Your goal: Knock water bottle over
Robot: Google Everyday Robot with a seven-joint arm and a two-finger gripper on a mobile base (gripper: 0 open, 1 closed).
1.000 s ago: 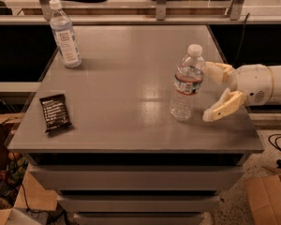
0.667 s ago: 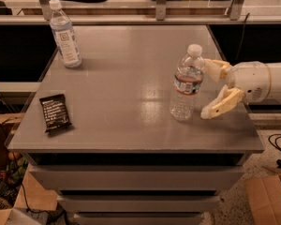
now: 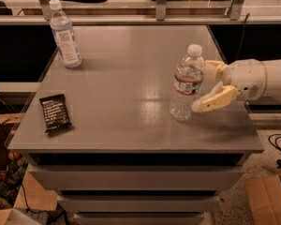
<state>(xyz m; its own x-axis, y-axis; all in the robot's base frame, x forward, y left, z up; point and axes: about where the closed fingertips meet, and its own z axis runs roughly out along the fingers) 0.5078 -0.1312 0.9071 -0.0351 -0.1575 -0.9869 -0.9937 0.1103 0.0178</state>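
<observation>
Near the front left corner of the surface (image 3: 131,74) lies a dark snack pack (image 3: 55,112). It has some pale print on it, but the words are too small to read. At the back left corner stands a tall bottle (image 3: 65,35) with a pale label and a little dark square on it, and that can't be read either. Neither has moved. The water bottle (image 3: 186,84) stands near the right edge, toward the front, with its white cap on and a red and dark band around it. No name can be made out there. It stands in the same spot as a second ago, with the same slight lean. The claw (image 3: 203,87) comes in from the right edge and has crept a bit closer. It is open wide, with one finger by the band and the other low down, right at the bottle's side. I think the push is just about to start, so the bottle is not down yet.
</observation>
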